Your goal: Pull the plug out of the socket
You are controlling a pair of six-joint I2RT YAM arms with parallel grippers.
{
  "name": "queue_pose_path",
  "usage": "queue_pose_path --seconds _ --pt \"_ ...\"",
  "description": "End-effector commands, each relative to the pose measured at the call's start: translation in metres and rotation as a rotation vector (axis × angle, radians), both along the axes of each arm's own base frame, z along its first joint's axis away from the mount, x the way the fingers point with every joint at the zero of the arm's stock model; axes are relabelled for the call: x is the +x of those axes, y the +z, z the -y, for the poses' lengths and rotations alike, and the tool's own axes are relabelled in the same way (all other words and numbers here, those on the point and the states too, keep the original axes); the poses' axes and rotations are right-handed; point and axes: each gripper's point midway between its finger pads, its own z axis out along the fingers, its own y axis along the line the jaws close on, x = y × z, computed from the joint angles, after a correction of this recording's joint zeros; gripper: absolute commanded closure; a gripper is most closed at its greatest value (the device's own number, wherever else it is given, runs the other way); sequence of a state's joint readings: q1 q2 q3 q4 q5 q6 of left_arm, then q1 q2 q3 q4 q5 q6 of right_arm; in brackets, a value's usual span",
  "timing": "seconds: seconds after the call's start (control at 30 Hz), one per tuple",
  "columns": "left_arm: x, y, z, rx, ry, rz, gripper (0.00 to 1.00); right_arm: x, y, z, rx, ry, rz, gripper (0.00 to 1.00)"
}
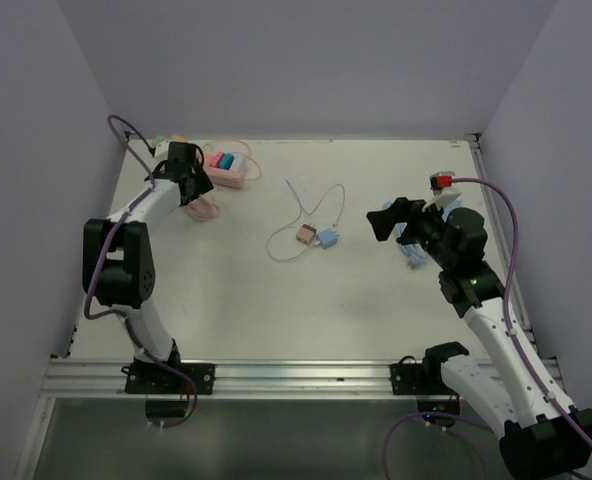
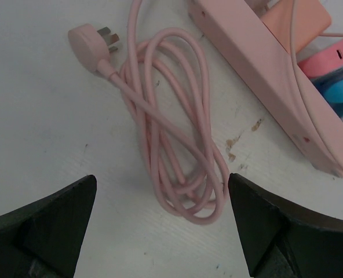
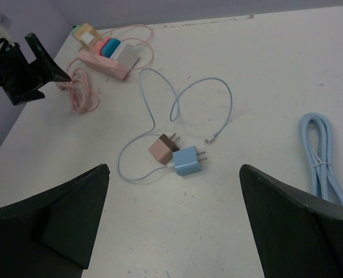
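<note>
A pink power strip (image 1: 228,174) lies at the far left of the table, with a pink plug (image 1: 217,160) and a blue plug (image 1: 230,160) seated in it. In the left wrist view the strip (image 2: 270,69) runs along the upper right, carrying a salmon adapter (image 2: 296,23), a pink plug (image 2: 334,58) and a blue plug (image 2: 340,88). My left gripper (image 2: 163,194) is open and empty above the strip's coiled pink cord (image 2: 177,150), beside the strip. My right gripper (image 3: 172,180) is open and empty, far to the right, near mid-table (image 1: 388,222).
A brown charger (image 3: 163,147) and a blue charger (image 3: 187,161) with a thin light-blue cable (image 3: 154,116) lie mid-table. A bundled blue cable (image 3: 325,165) lies at the right. The cord's loose three-pin plug (image 2: 87,43) rests on the table. Walls enclose three sides.
</note>
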State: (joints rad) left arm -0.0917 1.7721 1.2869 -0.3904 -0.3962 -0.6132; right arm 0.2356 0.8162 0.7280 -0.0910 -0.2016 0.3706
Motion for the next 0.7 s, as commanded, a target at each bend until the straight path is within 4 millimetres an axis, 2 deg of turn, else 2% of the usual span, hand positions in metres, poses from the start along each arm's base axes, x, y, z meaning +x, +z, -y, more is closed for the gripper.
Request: queue_pose_path --seconds 0.0,0.03,0.07,0.13,0.17,0.23,0.27,0.37,0.43,0.53,0.57,0.6,0.67 --pt "0.030 0.001 -0.006 -0.014 0.050 0.021 0.00 -0.001 0.004 0.002 -0.030 -0.009 0.039 0.01" --pt "0.040 0.006 -0.005 -0.017 0.053 0.036 0.01 -0.002 0.005 0.001 -0.028 -0.009 0.042 0.01" --pt "0.042 -0.011 -0.007 -0.015 0.060 -0.007 0.01 -0.003 0.005 0.000 -0.030 -0.004 0.045 0.01" --pt "0.055 -0.013 -0.006 -0.020 0.059 -0.003 0.01 -0.003 0.005 0.000 -0.033 -0.005 0.045 0.01" --pt "0.056 -0.029 -0.008 -0.009 0.065 -0.041 0.02 -0.004 0.004 -0.001 -0.036 -0.003 0.045 0.01" --pt "0.065 -0.033 -0.008 -0.005 0.068 -0.051 0.02 -0.004 0.004 0.000 -0.038 -0.006 0.047 0.01" --pt "0.063 -0.049 -0.009 -0.001 0.071 -0.091 0.03 -0.004 0.004 0.000 -0.039 -0.004 0.047 0.01" --pt "0.062 -0.066 -0.010 0.005 0.074 -0.140 0.11 -0.003 0.003 0.000 -0.042 -0.006 0.044 0.01" --pt "0.053 -0.075 -0.011 0.011 0.077 -0.169 0.17 -0.003 0.003 0.001 -0.043 -0.012 0.045 0.01" --pt "0.039 -0.083 -0.012 0.017 0.070 -0.191 0.37 -0.003 0.002 0.001 -0.041 -0.013 0.045 0.01" --pt "0.036 -0.078 -0.012 0.018 0.066 -0.187 0.56 -0.003 0.002 0.001 -0.041 -0.013 0.046 0.01" --pt "0.026 -0.083 -0.013 0.022 0.064 -0.209 0.65 -0.003 0.003 0.001 -0.041 -0.013 0.048 0.01" --pt "0.019 -0.074 -0.011 0.013 0.050 -0.194 0.82 -0.004 0.004 0.001 -0.040 -0.013 0.052 0.01"
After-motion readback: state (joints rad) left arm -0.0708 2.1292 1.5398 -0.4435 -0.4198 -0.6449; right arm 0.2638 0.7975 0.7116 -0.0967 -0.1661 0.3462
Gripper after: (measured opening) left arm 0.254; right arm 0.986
